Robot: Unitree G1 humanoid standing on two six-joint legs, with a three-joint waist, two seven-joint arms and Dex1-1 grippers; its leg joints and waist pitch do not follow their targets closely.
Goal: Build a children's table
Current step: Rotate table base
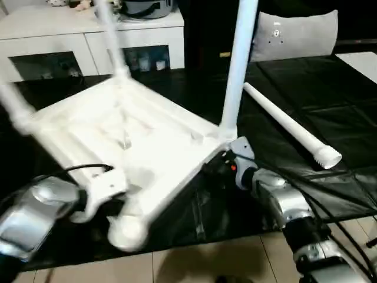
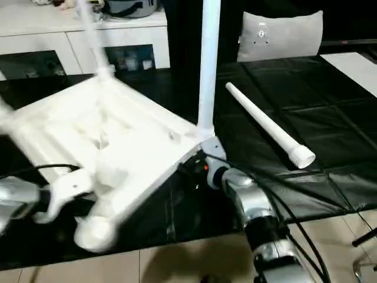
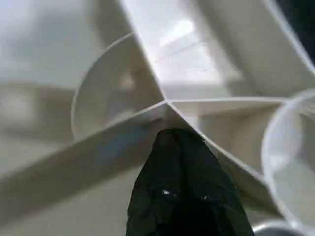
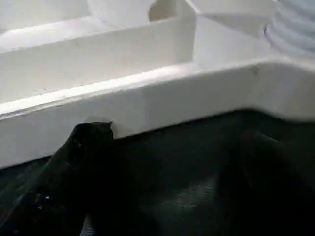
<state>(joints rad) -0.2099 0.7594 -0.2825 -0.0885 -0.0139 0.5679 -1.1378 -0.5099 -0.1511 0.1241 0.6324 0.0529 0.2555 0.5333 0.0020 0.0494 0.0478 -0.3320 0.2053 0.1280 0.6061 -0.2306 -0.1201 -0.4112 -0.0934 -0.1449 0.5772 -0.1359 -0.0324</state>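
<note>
The children's table (image 1: 129,141) is seen upside down and tilted on the black sheet (image 1: 330,118), three legs already seated, the near corner socket (image 1: 125,231) empty. The loose leg (image 1: 290,126) lies flat on the sheet, well apart to the right, its long axis running away from the robot, ridged end nearest. The right hand (image 4: 147,147) is spread wide, holding nothing, just beside the tabletop's right rim, and is judged the nearer to that leg. The left hand (image 3: 179,162) is closed tight, pressed against a rib by the empty socket.
</note>
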